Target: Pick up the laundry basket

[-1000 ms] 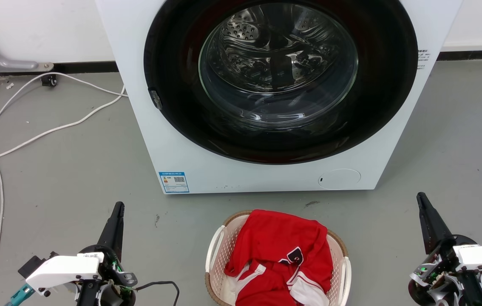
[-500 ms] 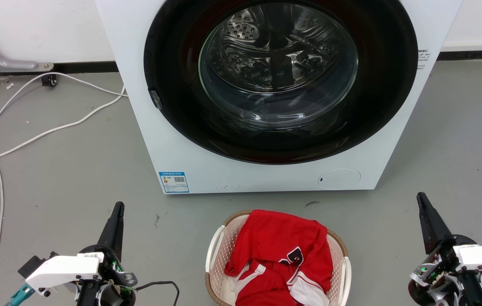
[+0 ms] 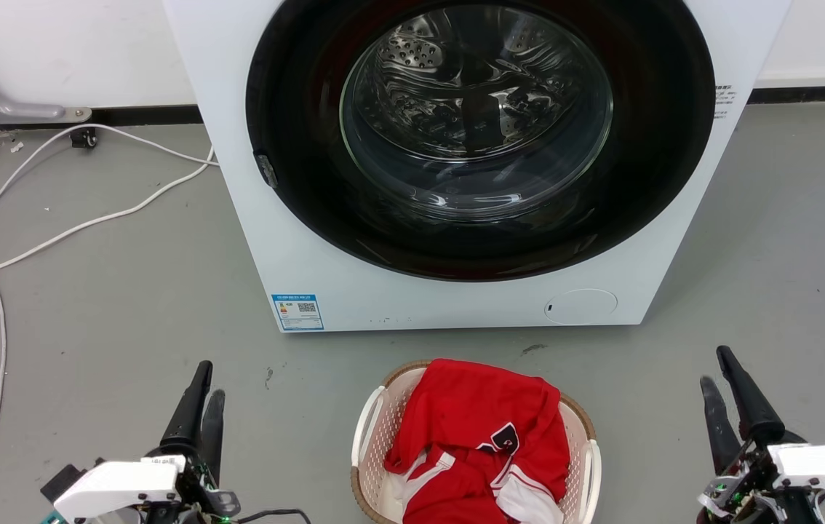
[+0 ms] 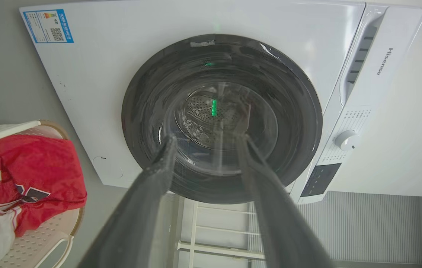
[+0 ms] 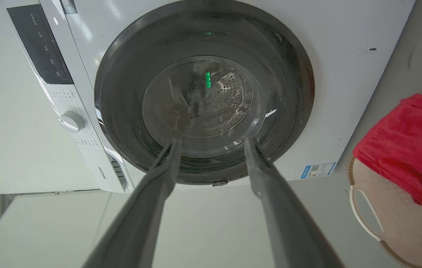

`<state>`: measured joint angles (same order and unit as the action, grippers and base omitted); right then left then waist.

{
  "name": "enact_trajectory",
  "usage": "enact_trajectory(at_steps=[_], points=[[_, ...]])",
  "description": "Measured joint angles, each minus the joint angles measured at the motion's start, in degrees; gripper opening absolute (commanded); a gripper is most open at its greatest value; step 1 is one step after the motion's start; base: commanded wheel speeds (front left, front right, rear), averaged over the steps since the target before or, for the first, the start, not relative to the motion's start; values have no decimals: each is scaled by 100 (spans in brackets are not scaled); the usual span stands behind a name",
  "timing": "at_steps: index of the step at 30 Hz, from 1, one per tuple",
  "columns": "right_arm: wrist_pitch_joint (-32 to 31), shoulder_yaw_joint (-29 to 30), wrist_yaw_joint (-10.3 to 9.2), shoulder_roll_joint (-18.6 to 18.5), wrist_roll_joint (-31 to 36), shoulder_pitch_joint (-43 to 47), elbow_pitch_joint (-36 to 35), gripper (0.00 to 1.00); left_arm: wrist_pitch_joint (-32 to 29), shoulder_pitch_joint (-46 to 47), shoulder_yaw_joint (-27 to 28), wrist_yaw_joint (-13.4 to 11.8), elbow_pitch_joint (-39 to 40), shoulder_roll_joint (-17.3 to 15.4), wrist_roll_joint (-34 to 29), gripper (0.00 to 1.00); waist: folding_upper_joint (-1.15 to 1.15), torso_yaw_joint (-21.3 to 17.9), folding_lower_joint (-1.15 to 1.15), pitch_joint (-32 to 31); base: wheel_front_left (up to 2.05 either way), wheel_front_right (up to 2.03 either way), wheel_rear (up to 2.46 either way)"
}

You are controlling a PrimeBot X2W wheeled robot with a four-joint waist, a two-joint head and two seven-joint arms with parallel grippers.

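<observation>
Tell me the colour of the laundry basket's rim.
Brown, with a woven look, above the laundry basket's cream perforated wall. The head view shows it best.

Bare grey floor (image 3: 121, 313) on both sides of the laundry basket (image 3: 383, 444), free between its white side handles (image 3: 363, 426) and the left pincer (image 3: 210, 380) and right pincer (image 3: 715, 366), both well apart from it. Behind the basket, a narrow strip of floor before the washer (image 3: 311, 240) front. On top, a heaped red shirt (image 3: 485, 415) spilling over the far rim, both handles uncovered. White cables (image 3: 92, 222) far left, clear of the basket.
</observation>
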<state>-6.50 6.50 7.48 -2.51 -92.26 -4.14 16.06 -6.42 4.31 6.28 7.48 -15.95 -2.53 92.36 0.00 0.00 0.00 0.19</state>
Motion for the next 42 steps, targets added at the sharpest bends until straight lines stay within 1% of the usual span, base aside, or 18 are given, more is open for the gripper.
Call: enact_trajectory(at_steps=[4, 7, 15, 22, 27, 35, 42], points=[[103, -7, 0, 3, 127, 51, 23, 100, 111, -49, -10, 0, 34, 5, -74, 100, 0, 2, 0, 2, 0, 0, 0], [197, 10, 0, 3, 390, 51, -9, 100, 191, -49, -7, 0, 91, 5, -307, 100, 0, 3, 0, 5, 0, 0, 0], [408, -79, 0, 2, 1543, 54, -358, 100, 405, -49, 25, -25, 347, 4, -1252, 100, 0, 9, 0, 16, 0, 0, 0], [576, -204, 0, 2, 2685, 70, -704, 100, 571, -65, -59, -153, 609, 3, -2120, 100, 0, 22, 0, 25, 0, 0, 0], [691, -321, 1, 2, 3442, 95, -857, 100, 687, -113, -151, -308, 714, 1, -2787, 100, 0, 29, 0, 29, 0, 0, 0], [858, -364, 1, 1, 4228, 193, -980, 100, 864, -168, -279, -493, 826, -1, -3663, 100, 0, 41, 0, 30, 0, 0, 0], [1006, -411, 1, 0, 4855, 209, -1072, 100, 1000, -180, -359, -586, 912, -2, -4302, 100, 0, 49, 0, 46, 0, 0, 0]])
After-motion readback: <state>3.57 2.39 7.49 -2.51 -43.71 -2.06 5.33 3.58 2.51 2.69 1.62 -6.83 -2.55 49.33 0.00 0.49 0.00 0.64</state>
